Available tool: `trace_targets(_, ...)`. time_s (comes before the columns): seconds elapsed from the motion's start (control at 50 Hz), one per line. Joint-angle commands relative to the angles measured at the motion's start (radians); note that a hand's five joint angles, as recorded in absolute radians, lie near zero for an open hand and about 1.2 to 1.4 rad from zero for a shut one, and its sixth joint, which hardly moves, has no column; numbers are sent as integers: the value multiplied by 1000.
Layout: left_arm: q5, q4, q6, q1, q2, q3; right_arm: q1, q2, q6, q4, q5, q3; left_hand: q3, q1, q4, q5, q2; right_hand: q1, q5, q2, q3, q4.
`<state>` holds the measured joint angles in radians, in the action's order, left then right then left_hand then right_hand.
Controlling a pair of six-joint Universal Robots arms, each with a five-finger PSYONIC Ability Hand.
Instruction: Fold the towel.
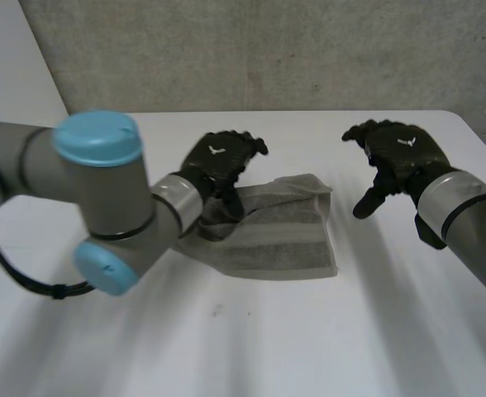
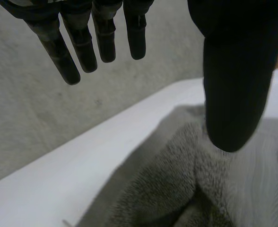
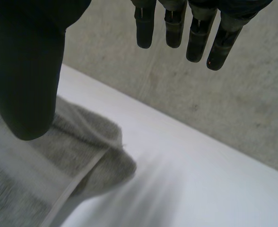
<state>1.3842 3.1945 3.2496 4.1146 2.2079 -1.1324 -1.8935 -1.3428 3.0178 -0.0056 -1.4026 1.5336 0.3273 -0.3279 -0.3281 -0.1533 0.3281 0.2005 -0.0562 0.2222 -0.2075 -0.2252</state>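
Note:
A grey striped towel point(image 1: 280, 236) lies folded on the white table point(image 1: 326, 347), a little left of the middle. My left hand point(image 1: 220, 159) hovers over the towel's far left corner, fingers straight and holding nothing. Its wrist view has the fingers point(image 2: 84, 45) spread and the thumb point(image 2: 233, 85) above the towel's fuzzy pile point(image 2: 186, 189). My right hand point(image 1: 398, 159) is open to the right of the towel, clear of it. In the right wrist view the thumb point(image 3: 28, 80) hangs above the towel's rounded corner point(image 3: 101, 165), and the fingers point(image 3: 195, 33) point at the wall.
A grey concrete wall point(image 1: 268, 50) runs behind the table's far edge point(image 1: 309, 112). My left arm point(image 1: 94, 198) with its light-blue caps crosses the left side of the table. Bare tabletop lies in front of the towel and to its right.

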Motion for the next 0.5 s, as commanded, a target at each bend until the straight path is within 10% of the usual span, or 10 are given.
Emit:
trace_targets(0.02, 9, -87, 102, -16, 240, 280, 1, 28, -20, -11, 1, 77, 215, -214, -214, -214, 214, -26, 56, -48, 33, 51)
trace_targets(0.18, 9, -94, 145, -16, 343, 441, 20, 97, -45, -20, -4, 135, 1018, -1018, -1017, -1018, 1017, 7, 23, -14, 0, 17)
trace_targets(0.4, 10, -185, 141, -30, 145, 332, 67, 171, 65, -45, 27, 62, 1069, -1068, -1068, -1068, 1068, 25, 5, 4, -18, -1)
trace_targets(0.5, 9, -206, 142, -37, -34, 188, 79, 278, 376, -21, 123, -61, 1069, -1068, -1068, -1068, 1068, 14, 17, -8, -7, 11)
